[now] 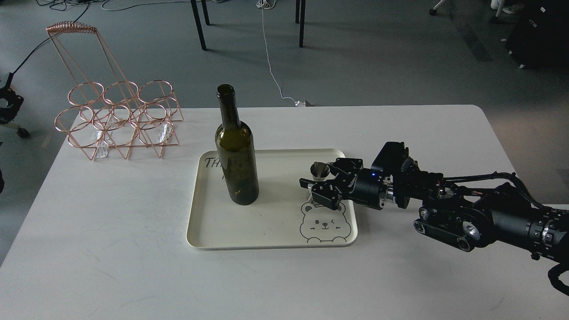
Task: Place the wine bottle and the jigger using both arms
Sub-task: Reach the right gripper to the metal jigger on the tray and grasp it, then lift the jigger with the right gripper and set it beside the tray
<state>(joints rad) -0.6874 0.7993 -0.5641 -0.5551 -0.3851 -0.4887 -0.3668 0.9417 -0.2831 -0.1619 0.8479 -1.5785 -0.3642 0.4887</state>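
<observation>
Wine bottle (236, 153) and jigger (319, 171) both sit on the cream tray (266, 231), which lies flat near the middle of your white table (133, 249). Starting with the biggest thing, that table fills most of your head view, its far edge meeting a grey floor crossed by a white cable (270, 58). Next in size, your right arm (466, 209) reaches in from the right edge and stretches leftward over the table to the tray's right side. The copper wire bottle rack (118, 115) stands on the far left corner of the table, well apart from the tray. The tray itself carries dark handwriting at its far left corner, partly hidden behind the bottle, and a line-drawn bear face (323, 224) at its near right corner. The wine bottle stands upright on the tray's left half, dark olive-green, uncorked and unlabelled. The right gripper (313, 184) hovers low at the tray's right side, just above the bear drawing; you can see its fingers set a little apart on either side of the jigger's lower part, but whether they touch it you cannot tell. The jigger stands upright, its open silver cup showing just beyond the fingers. Your left arm does not appear.
</observation>
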